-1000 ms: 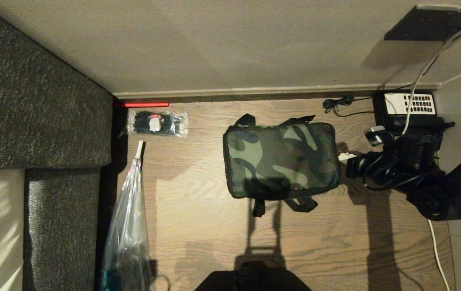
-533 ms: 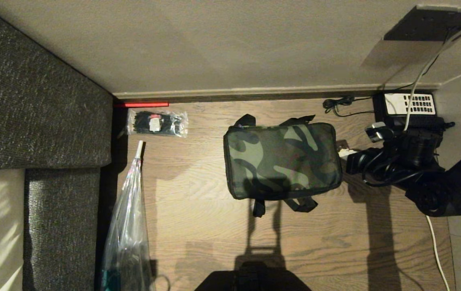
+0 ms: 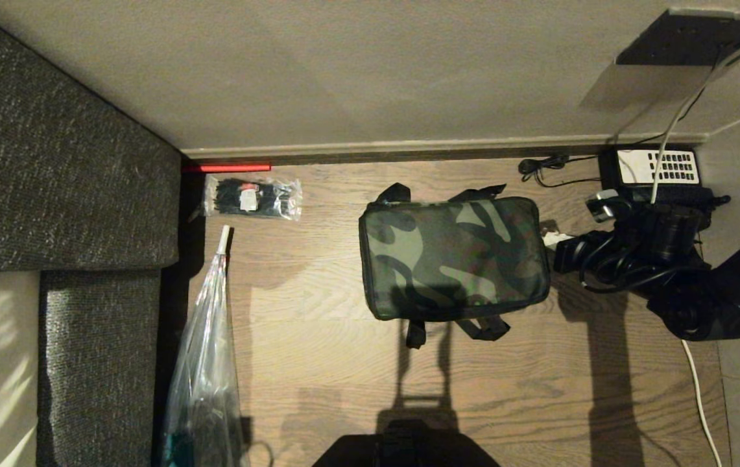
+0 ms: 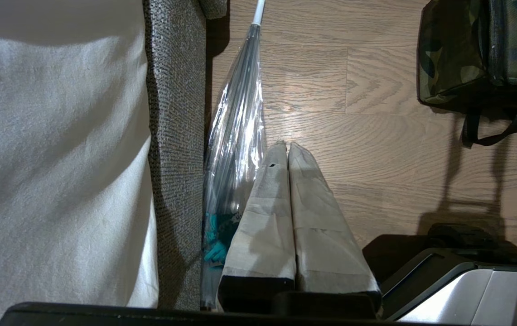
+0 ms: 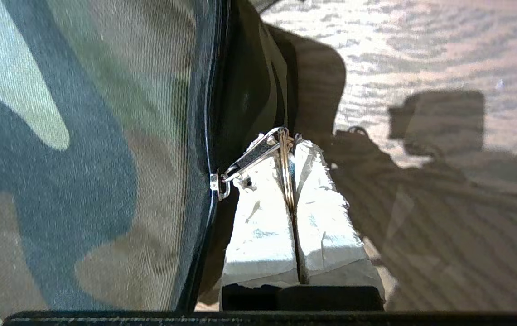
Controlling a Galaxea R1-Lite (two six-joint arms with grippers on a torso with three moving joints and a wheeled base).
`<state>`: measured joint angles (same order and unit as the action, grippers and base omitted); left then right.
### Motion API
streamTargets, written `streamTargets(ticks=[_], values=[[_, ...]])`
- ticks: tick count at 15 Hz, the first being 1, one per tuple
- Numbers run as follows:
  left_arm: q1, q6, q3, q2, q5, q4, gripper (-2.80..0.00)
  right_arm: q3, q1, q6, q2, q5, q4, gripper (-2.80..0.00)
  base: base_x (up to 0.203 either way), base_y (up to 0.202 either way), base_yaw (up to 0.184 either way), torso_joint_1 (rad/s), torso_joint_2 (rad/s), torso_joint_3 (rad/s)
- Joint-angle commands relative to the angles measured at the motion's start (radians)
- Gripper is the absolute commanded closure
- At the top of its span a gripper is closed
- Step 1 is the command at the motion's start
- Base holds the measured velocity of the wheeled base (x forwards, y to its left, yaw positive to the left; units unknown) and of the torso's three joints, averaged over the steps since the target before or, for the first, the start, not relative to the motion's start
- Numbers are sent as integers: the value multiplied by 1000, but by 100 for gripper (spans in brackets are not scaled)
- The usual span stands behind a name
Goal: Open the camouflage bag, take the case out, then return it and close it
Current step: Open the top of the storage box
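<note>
The camouflage bag point(image 3: 453, 257) lies flat on the wooden floor point(image 3: 318, 363) near the wall's skirting board, its lid down, with black straps sticking out at its far and near edges. No case shows anywhere, and the shut lid hides whatever is inside the bag.

The right hand point(image 5: 291, 142) sits at the bag's right side. In the right wrist view its two pale fingers point(image 5: 260, 217) are pressed together on a metal ring joined to the zip pull point(image 5: 251, 158), which runs to the slider on the bag's black zip line. In the head view the fingertips themselves are hard to make out among dark cables and the arm's black body.

The left hand point(image 4: 287, 146) hangs over bare floor well apart from the bag, fingers closed together on nothing, beside a clear folded umbrella point(image 4: 235, 136) that leans along a grey sofa point(image 3: 65, 168).

By the wall lie a clear packet of black items point(image 3: 253, 197) and, at the right, a black telephone point(image 3: 656, 170) partly covered by the arm.
</note>
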<state>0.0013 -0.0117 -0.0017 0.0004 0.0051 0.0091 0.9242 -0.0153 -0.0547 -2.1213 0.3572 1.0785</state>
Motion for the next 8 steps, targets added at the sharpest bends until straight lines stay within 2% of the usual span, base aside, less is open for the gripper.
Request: streamTargets(ticks=[1, 8], values=[[0, 1, 0, 0, 1, 0, 0, 15, 0, -1, -3, 2, 6, 0, 0, 0, 0, 0, 0, 0], [0, -1, 0, 0, 1, 0, 0, 57, 0, 1, -12, 2, 4, 0, 0, 0, 0, 0, 0, 0]])
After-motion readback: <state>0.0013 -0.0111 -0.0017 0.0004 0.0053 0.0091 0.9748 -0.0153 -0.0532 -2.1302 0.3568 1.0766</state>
